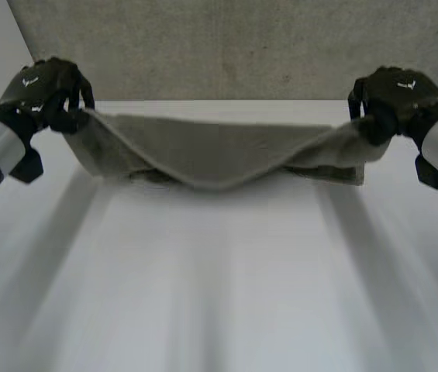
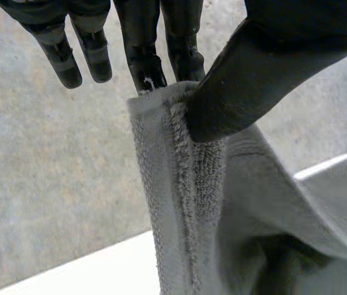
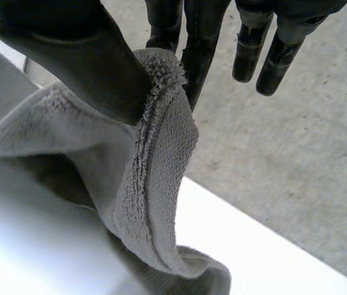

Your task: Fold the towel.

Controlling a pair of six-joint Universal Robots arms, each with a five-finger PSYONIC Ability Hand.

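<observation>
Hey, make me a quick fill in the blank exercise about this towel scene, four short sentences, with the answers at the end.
1. The towel is held by ____ of the robot's hands at once.
2. The left hand pinches the towel between its fingers and its ____.
3. Between the left hand and the right hand, the towel's middle hangs ____ than its held ends.
4. The table under it is ____ in colour.

Missing words: both; thumb; lower; white.

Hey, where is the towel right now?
In the head view the grey towel hangs over the far end of the white table, stretched between the left robot hand and the right robot hand, each pinching one end.
</observation>
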